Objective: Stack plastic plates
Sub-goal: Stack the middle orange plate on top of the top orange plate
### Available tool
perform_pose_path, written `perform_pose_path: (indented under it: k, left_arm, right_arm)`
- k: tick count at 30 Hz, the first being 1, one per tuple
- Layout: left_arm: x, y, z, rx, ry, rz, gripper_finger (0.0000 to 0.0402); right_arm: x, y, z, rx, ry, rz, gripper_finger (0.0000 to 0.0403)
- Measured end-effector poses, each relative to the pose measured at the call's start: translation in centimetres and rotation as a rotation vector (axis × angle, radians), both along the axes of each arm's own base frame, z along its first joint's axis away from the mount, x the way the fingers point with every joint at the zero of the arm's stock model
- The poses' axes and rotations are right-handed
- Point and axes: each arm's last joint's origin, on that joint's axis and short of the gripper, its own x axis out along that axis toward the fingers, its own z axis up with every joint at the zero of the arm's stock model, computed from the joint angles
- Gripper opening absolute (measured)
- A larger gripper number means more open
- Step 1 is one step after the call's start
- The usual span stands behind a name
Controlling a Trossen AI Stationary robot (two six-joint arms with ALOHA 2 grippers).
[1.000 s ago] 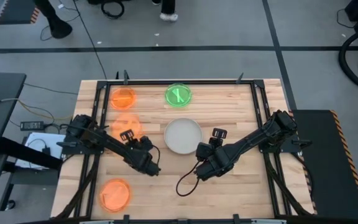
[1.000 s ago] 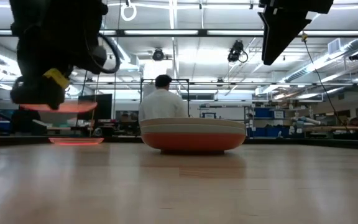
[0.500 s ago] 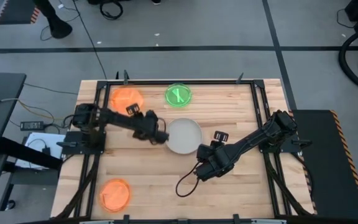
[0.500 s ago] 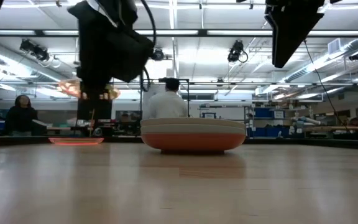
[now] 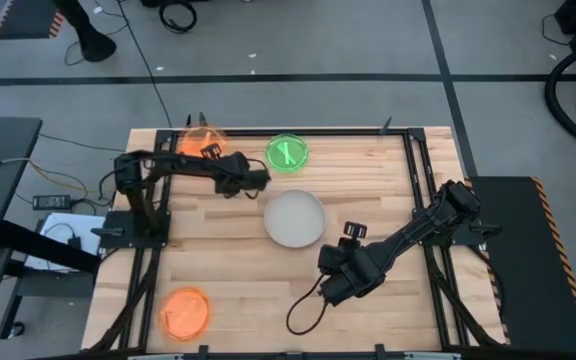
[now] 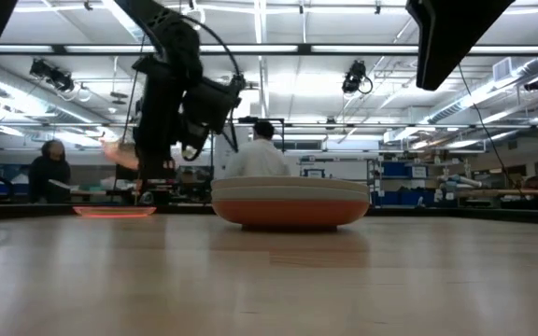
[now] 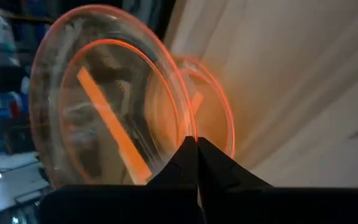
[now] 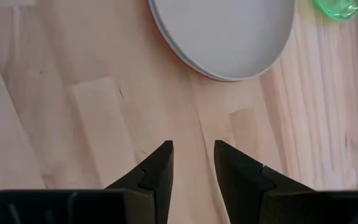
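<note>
My left gripper (image 5: 210, 152) (image 7: 197, 155) is at the table's far left, shut on a small translucent orange plate (image 7: 110, 99) (image 6: 120, 154). It holds the plate in the air over a second orange plate (image 7: 215, 115) (image 6: 115, 212) that lies flat on the table. A beige plate tops the stack of large plates (image 5: 294, 218) (image 6: 290, 201) mid-table, with a red-orange one at the bottom. A green plate (image 5: 287, 153) lies at the far edge and a third orange plate (image 5: 185, 312) at the near left. My right gripper (image 5: 351, 240) (image 8: 192, 158) hovers open, right of the stack. My left gripper pinches the held orange plate's rim (image 7: 188, 132) between its two shut fingers, coming from the plate's right side. The plate is lifted clear and tilted, with its far side slanting up over the plate on the table.
Black frame rails (image 5: 413, 190) run along the table's edges. A cable loop (image 5: 303, 312) hangs from my right arm over bare wood at the near middle. People (image 6: 260, 154) are in the room beyond the far edge.
My left gripper has carried the orange plate from the left middle of the table toward the far edge, passing close by the stack. The plate was level and is now tilted. My right gripper has drifted a little toward the near edge.
</note>
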Motion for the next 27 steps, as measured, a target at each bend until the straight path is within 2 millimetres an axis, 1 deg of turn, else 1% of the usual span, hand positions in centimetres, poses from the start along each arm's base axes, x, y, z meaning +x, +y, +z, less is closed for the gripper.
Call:
perform_pose_path:
  k: [6, 10, 13, 16, 20, 23, 27]
  left_arm:
    - [-3.7, 2.2, -1.4, -0.058, -0.042, 0.050, 0.0002]
    - [-5.3, 3.1, -2.2, -0.100, -0.066, 0.055, 0.0002]
    - [-5.8, 3.8, -2.8, -0.141, -0.086, 0.046, 0.0002]
    - [-5.8, 4.5, -3.3, -0.181, -0.152, 0.037, 0.0002]
    - [-6.2, 5.3, -3.3, -0.181, -0.167, 0.058, 0.0002]
    - [-6.3, 5.6, -3.3, -0.179, -0.170, 0.069, 0.0002]
    - [-6.2, 5.4, -3.3, -0.177, -0.175, 0.065, 0.0002]
  right_arm:
    - [0.1, 0.1, 0.0, 0.005, -0.009, 0.003, 0.0126]
    - [0.3, -0.1, 0.0, 0.010, -0.016, -0.006, 0.0126]
    - [0.5, -0.4, 0.0, 0.009, -0.022, -0.014, 0.0126]
    - [0.7, -0.7, 0.0, 0.008, -0.028, -0.022, 0.0126]
    - [0.8, -0.9, 0.0, 0.009, -0.029, -0.029, 0.0126]
    - [0.8, -0.9, 0.0, 0.011, -0.027, -0.024, 0.0126]
    - [0.9, -1.0, 0.0, 0.014, -0.029, -0.027, 0.0126]
